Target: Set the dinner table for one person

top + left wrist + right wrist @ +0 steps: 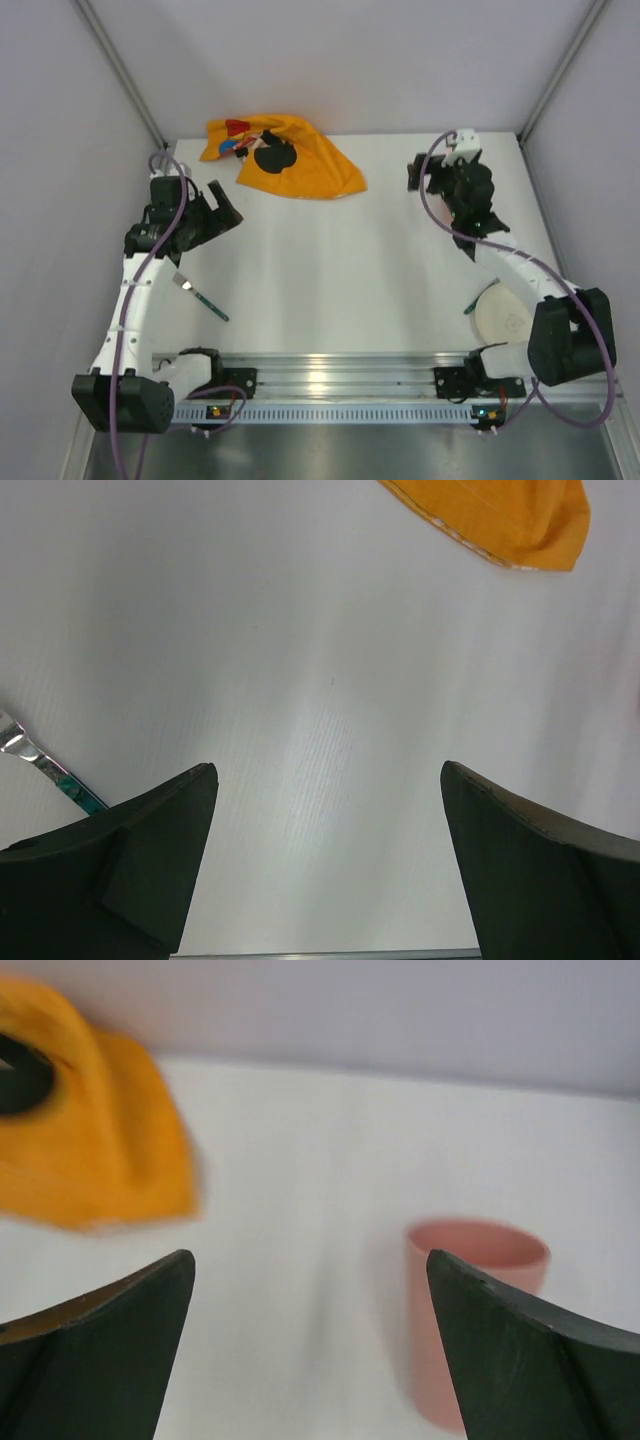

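Looking down from the top external camera, the dinner table (350, 260) spreads white beneath both arms, with its ridged aluminium rail (330, 378) along the near edge by the bases. The left gripper (220, 212) hangs over the table's left side, jaws spread and empty. Its arm rises from the near left corner and bends at the elbow, so the fingers aim toward the middle. A teal-handled utensil (203, 297) lies on the table on the near side of that gripper, apart from it. The right gripper (415, 176) is over the far right part of the table, its arm stretched away from the base and turned leftward. A cream plate (503, 312) lies by the right base, partly under the arm. A crumpled orange cloth (290, 160) sits at the far edge, left of centre.

From the left wrist, the two dark fingers stand wide apart with only bare tabletop showing between them. The utensil's metal end shows at the left edge and a corner of the cloth at the top right.

From the right wrist, the fingers are likewise parted with nothing between them. The table runs ahead to the wall. A pink cup (480, 1243) stands upright on it, just beyond the right finger, and the blurred cloth lies off to the left.
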`<state>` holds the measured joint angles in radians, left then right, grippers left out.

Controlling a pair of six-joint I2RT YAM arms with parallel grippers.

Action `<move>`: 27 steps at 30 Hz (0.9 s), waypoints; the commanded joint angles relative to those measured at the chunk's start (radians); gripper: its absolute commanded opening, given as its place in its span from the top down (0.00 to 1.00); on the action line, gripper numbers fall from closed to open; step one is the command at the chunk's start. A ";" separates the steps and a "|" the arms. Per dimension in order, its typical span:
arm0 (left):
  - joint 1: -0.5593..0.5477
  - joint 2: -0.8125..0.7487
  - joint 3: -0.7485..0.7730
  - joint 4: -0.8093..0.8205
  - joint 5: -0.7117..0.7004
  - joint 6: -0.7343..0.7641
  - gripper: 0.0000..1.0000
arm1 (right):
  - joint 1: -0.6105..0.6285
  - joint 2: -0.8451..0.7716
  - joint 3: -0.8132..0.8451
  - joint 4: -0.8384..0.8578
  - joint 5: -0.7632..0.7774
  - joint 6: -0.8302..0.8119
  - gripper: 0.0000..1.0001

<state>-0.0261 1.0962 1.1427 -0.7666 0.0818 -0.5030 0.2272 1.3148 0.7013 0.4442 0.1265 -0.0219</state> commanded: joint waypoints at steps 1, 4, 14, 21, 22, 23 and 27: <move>-0.012 -0.015 -0.021 -0.013 -0.016 0.011 0.01 | 0.041 0.024 0.363 -0.294 -0.245 0.384 0.00; -0.017 -0.013 -0.017 -0.007 -0.011 0.015 0.02 | 0.063 0.306 0.575 -0.266 -0.484 0.714 0.00; -0.032 -0.054 0.028 -0.072 -0.037 0.021 0.02 | 0.264 1.118 1.648 -0.975 -0.262 0.770 0.00; -0.032 -0.127 -0.037 -0.097 -0.103 0.031 0.01 | 0.262 1.212 1.724 -1.073 -0.131 0.749 0.00; -0.032 -0.125 -0.046 -0.099 -0.102 0.029 0.01 | 0.262 1.219 1.725 -1.091 -0.090 0.749 0.00; -0.032 -0.122 -0.046 -0.099 -0.100 0.029 0.01 | 0.262 1.224 1.716 -1.107 -0.077 0.744 0.00; -0.032 -0.108 -0.044 -0.105 -0.102 0.035 0.02 | 0.264 1.267 1.741 -1.212 -0.034 0.715 0.00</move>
<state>-0.0555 0.9794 1.1042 -0.8505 0.0002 -0.4824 0.4858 2.5450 2.3917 -0.6559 0.0177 0.7078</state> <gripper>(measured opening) 0.985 0.996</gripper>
